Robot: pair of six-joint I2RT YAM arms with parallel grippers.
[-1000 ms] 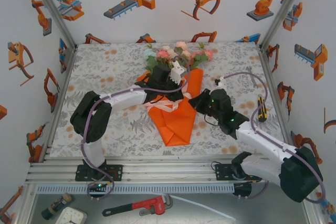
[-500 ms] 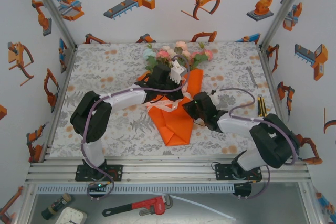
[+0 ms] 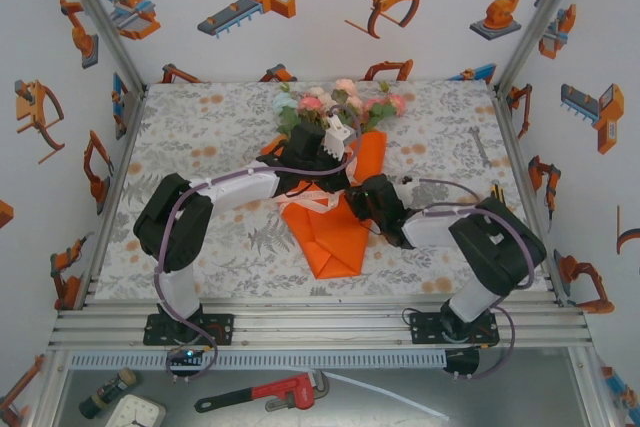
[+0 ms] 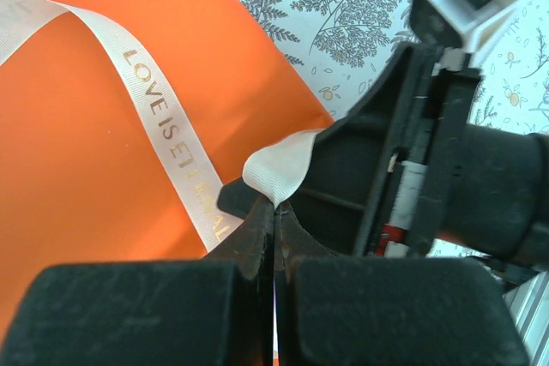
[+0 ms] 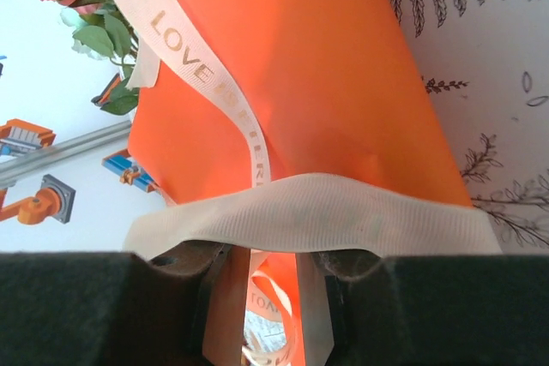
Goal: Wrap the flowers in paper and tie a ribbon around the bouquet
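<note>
Pincers first: the left pincer (image 4: 274,207) is clamped right down, its 2 black fingers pressed together on a fold of the long, thin cream-white ribbon (image 4: 163,117). From that pinch the ribbon runs up and away across the big plain bright orange paper sheet (image 4: 69,169), and you can read gold "LOVE IS" lettering along it.

The right pincer (image 3: 358,195) sits just beside the left one, at the right edge of the paper. In the left wrist view its black body is right behind the pinched fold. In its own wrist view a flat band of ribbon stretches across its tips, with orange paper and more ribbon in the gap behind. Honestly I can't tell if it's gripping anything or just parted.

From the top, the bouquet (image 3: 335,217) lies flat in the middle of the grey-and-orange leaf-print cloth (image 3: 200,137). It's an orange cone with its point toward the arm bases. The bunch of small pink, peach and pale mint flowers (image 3: 335,99) with green leaves pokes out of the far end. Both arms reach in over the cone's middle, where the ribbon loops loosely across the paper.
</note>
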